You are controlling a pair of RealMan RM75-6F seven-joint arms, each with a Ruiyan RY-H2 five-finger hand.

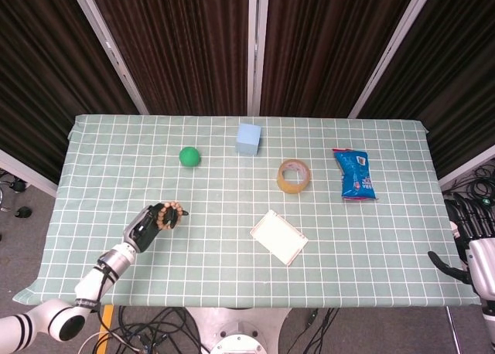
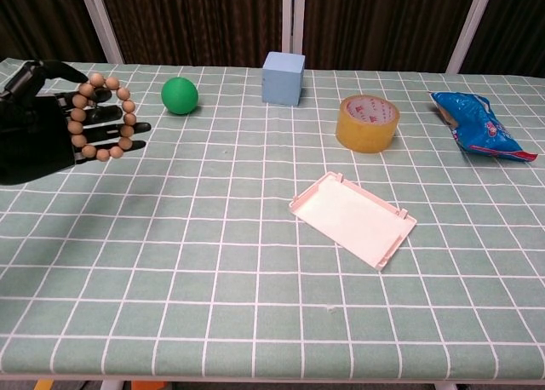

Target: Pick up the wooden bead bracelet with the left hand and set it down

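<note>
left hand holds bead bracelet w/ fingers.

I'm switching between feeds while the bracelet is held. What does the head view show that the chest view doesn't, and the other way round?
Only the head view shows the right hand, off the table's right edge, holding nothing, plus the left forearm. Only the chest view shows the wooden bead bracelet as an upright ring looped around the left hand's fingers. Both show the green ball, blue cube, tape roll, snack bag and white tray.

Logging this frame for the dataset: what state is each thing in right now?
wooden bead bracelet: looped over the left hand's fingers, held
left hand: holds the bracelet
right hand: at the table's right edge, holds nothing
tape roll: lying flat, hole up
snack bag: lying flat
pink tray: lying flat
</note>
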